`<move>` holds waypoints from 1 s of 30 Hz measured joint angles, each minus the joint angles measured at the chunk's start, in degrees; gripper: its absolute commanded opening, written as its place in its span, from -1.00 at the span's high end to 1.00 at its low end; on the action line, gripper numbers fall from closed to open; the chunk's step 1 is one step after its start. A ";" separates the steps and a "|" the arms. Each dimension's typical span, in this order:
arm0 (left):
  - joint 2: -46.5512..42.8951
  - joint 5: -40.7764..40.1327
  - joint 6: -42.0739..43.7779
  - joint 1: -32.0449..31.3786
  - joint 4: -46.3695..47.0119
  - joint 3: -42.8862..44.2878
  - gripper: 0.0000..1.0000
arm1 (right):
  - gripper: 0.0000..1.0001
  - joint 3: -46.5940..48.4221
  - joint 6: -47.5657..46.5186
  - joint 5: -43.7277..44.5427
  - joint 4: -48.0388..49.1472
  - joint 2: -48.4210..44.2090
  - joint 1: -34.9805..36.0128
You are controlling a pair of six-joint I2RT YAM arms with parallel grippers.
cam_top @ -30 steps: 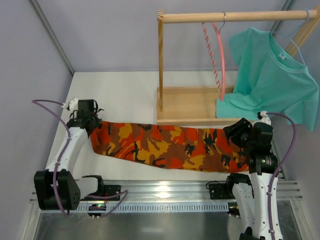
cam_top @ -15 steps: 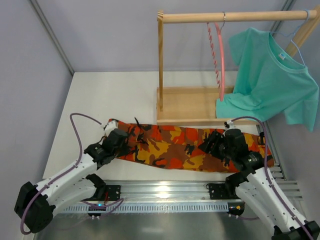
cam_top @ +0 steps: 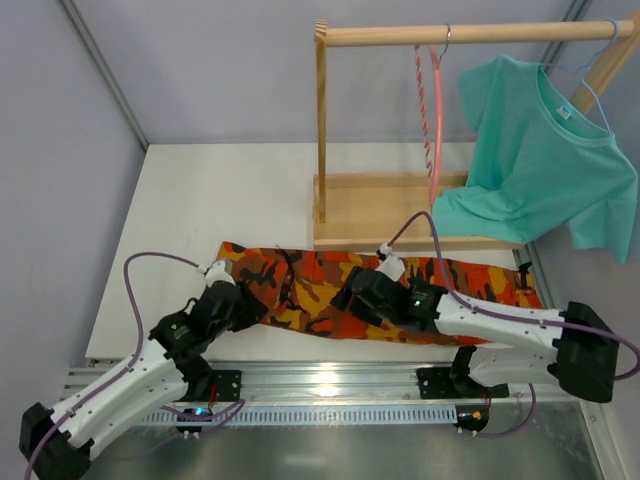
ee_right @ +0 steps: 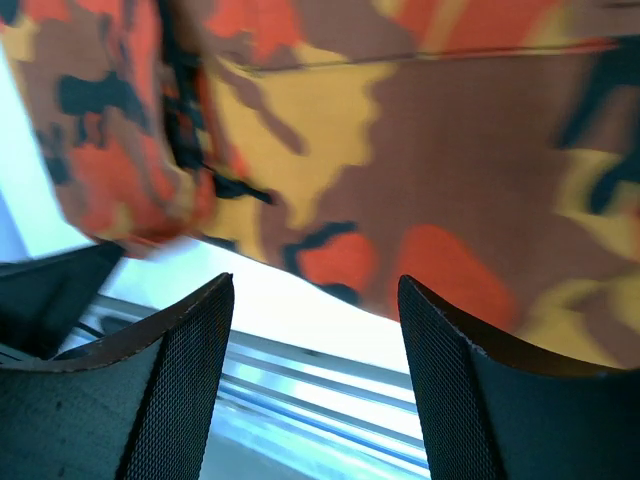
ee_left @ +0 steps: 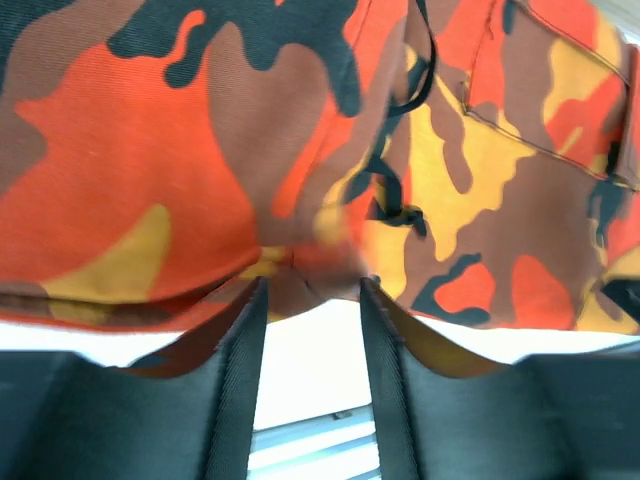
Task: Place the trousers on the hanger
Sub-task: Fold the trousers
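Both arms are down low at the near edge of the table (cam_top: 230, 190), and the trousers (cam_top: 300, 285) lie flat across it in a long camouflage strip, just in front of the wooden rack's base (cam_top: 380, 210). None of the cloth is off the table. The left tool (ee_left: 313, 285) has its two black fingers parted with bare table showing between them. The hem sits right at the tips, and nothing looks clamped. A thin black drawstring (ee_left: 400, 150) loops over the cloth just beyond. The right tool (ee_right: 315, 285) is spread wider, with the trousers' edge ahead of its fingertips and nothing between them. From above it sits near the middle of the garment, the left one near the left end. The pink hanger (cam_top: 436, 110) dangles edge-on from the wooden rail (cam_top: 470, 33), well apart from the trousers, beside the teal T-shirt (cam_top: 540, 150). I'd call this the pick-up stage, with the tools lining up for a grip and the hanging not yet begun. The next move calls for each tool to slide onto the hem and pinch a good fold. Then they need to lift the cloth together so it can go over the hanger's ridged bar, and that drawstring could snag on a finger.
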 measured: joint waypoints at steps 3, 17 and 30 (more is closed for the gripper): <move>-4.74 0.48 -0.24 -0.04 -1.09 -1.25 -0.08 | -0.39 6.75 3.56 3.17 2.69 8.31 2.93; 0.92 -2.69 -0.48 -0.04 -2.80 1.60 -0.15 | -0.36 20.33 0.87 4.24 19.23 32.68 4.66; 17.46 -2.97 5.18 -0.04 4.59 4.00 -0.01 | -0.31 14.56 -4.28 -0.22 29.88 33.14 2.91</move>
